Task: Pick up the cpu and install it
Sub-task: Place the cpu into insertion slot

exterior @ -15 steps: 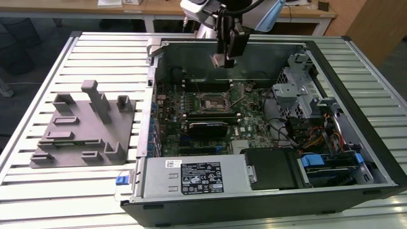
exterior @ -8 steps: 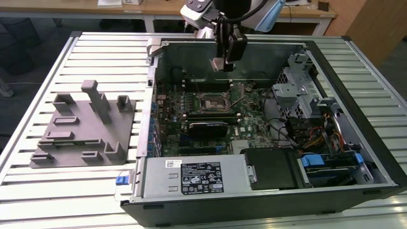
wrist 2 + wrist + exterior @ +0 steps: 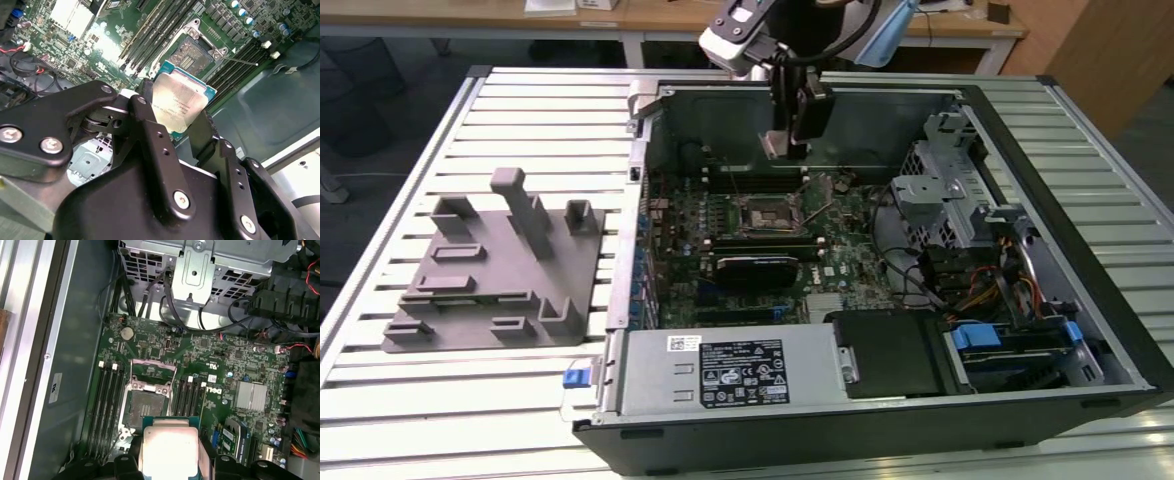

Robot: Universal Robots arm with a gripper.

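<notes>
**cpu (image 3: 177,102) clamped in the jaws, hanging over the open socket**

The gripper (image 3: 782,150) is at the upper centre of the exterior view, inside the open computer case (image 3: 1121,330). Its jaws are clenched on two opposite edges of the cpu, whose silver top faces the wrist cameras.

The socket (image 3: 765,212) sits at frame centre in the exterior view, just below the gripper tip. So the chip reads as above the socket and offset toward the case's far wall. Height over the socket is hard to judge from these angles; probably clear of it, not touching.

In the first wrist view the cpu's edges run roughly square with the socket's sides. The chip is near-square, so it has no real long axis to line up.

The socket looks bare and its retention frame (image 3: 152,371) is swung up.

Room is tight:
- Memory slots (image 3: 107,400) flank the socket on both sides.
- The case wall is close behind.
- The drive cage (image 3: 947,190) and cables lie toward the exterior view's right.

The grey fixture (image 3: 487,270) stands on the slatted tabletop (image 3: 400,420), well apart from the case, at the exterior view's left.
</notes>
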